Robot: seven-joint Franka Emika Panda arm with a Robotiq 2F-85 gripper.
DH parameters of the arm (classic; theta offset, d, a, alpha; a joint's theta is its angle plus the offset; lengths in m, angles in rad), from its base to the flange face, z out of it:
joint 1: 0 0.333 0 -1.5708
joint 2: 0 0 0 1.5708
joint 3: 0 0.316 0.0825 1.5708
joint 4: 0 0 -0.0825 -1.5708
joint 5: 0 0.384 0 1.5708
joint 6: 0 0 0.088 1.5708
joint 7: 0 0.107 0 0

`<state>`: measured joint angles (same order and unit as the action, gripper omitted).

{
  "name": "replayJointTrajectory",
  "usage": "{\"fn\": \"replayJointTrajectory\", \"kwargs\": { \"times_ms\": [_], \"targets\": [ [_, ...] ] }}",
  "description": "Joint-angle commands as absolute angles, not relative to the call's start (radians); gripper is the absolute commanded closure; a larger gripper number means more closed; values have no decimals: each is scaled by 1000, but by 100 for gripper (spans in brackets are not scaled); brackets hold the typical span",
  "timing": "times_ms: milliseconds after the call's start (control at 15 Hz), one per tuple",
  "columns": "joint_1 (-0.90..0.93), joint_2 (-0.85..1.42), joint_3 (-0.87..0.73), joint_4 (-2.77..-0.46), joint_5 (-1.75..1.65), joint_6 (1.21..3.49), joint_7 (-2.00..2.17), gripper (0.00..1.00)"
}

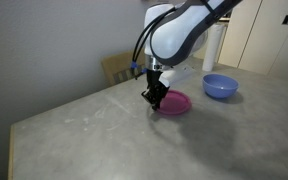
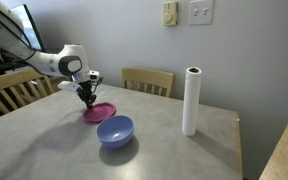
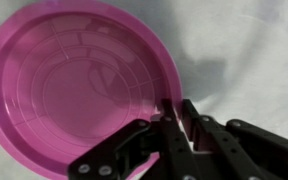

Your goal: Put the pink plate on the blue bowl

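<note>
Here, pink plate (image 3: 74, 85), rim in hand (image 3: 177, 117)

arm (image 1: 184, 35) bent forward, wrist down | end effector (image 1: 155, 99) vertical | fingers (image 3: 196, 125) pinched together

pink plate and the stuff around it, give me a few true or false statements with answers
1. The pink plate rests on top of the blue bowl. False: it lies on the table beside the bowl, apart from it.
2. The gripper is at the plate's rim, not over its centre. True.
3. The gripper's fingers are spread wide open above the bowl. False: in the wrist view they are drawn together on the plate's edge.
4. The bowl has nothing in it. True, as far as the exterior views show.
5. The paper towel roll lies on its side. False: it stands upright.
</note>
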<state>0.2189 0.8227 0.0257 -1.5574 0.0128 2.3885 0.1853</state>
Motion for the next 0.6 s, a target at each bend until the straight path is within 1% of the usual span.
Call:
{"fn": "replayJointTrajectory", "kwargs": {
  "times_ms": [0,67,533],
  "targets": [
    [233,828,5,-1544,-17,2365,215,100],
    [239,823,-1,-1547,-25,2364,221,97],
    [329,767,-75,-1589,-156,2360,348,97]
  ]
}}
